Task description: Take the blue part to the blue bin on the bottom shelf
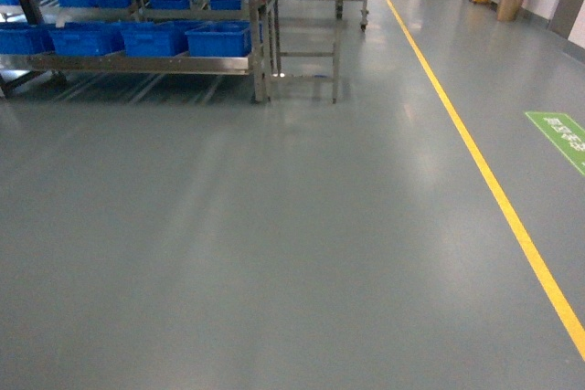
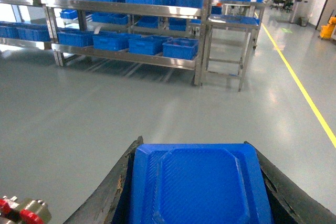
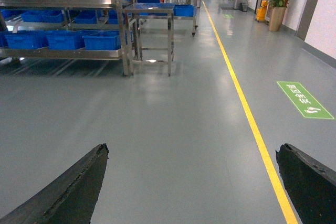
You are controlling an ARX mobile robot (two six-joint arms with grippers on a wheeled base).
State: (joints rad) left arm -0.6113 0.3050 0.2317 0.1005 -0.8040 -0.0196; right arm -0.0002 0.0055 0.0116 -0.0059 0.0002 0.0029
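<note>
The grey floor (image 1: 274,253) fills most of every view, with a yellow line (image 1: 475,157) running along its right side away from the robot. Far ahead on the left stands the steel rack, its bottom shelf (image 1: 137,64) carrying a row of blue crates side by side; the blue bin (image 1: 219,39) at the right end of that row sits with its long side facing the camera, just beside the rack's corner post. From this far off, what any crate holds cannot be made out, and the rack's upper tiers are cut off at the top of the head view. A small steel table (image 1: 302,34) stands just right of the rack. A green floor sign (image 3: 304,99) lies right of the yellow line, its lettering too small to read.

The blue part (image 2: 197,184), a flat moulded piece with a raised panel and clipped corners, is clamped in the left gripper (image 2: 197,192). Its broad face fills the bottom of the left wrist view, its far edge points towards the rack, and its near end is cut off by the frame, so its long axis cannot be told. The right gripper (image 3: 194,182) is spread wide with bare floor between its dark fingers (image 3: 73,187).
</note>
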